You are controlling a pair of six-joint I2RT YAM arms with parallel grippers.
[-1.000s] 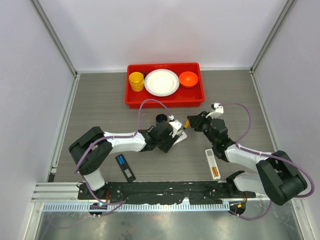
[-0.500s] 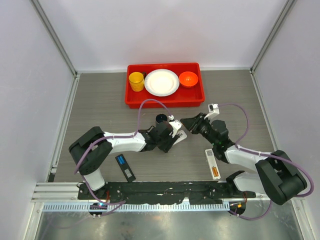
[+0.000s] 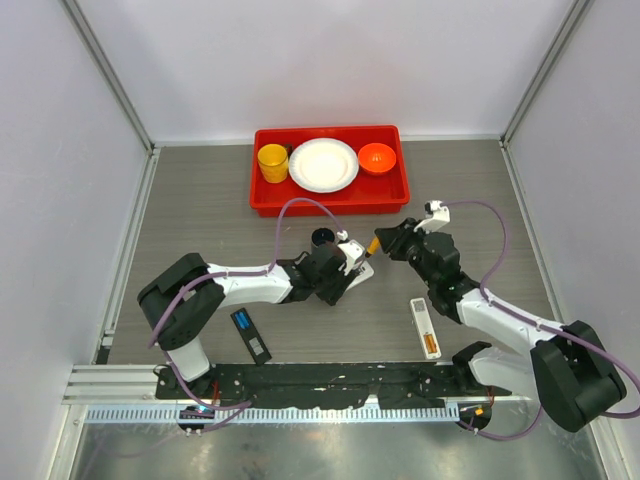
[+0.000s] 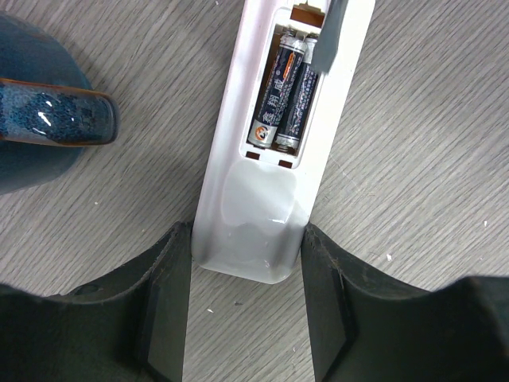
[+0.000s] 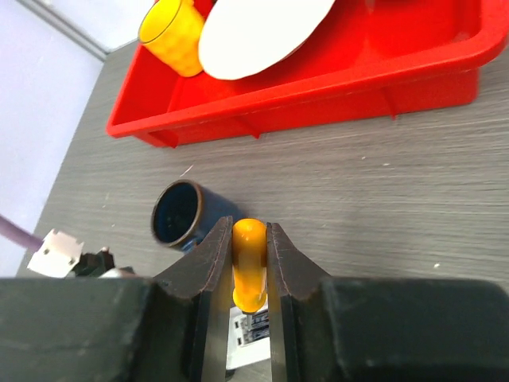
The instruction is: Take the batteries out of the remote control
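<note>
Two batteries (image 4: 284, 95) lie side by side in the open back of the remote control (image 4: 256, 195).
The left end effector (image 4: 246, 247) pinches the remote control's near end on the surface (image 4: 413, 159). The right end effector (image 5: 249, 232) pinches an orange screwdriver (image 5: 248, 270), whose grey tip is over the batteries.

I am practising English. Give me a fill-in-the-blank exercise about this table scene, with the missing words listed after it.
1. The left claw grips the white plastic remote control, whose open compartment holds ___ dark cylindrical batteries.
2. The right claw is shut on a screwdriver whose rounded handle is ___.
3. In the red plastic tray, the white round plate lies between the orange bowl and a cup coloured ___.

Missing words: two; orange; yellow.
</note>
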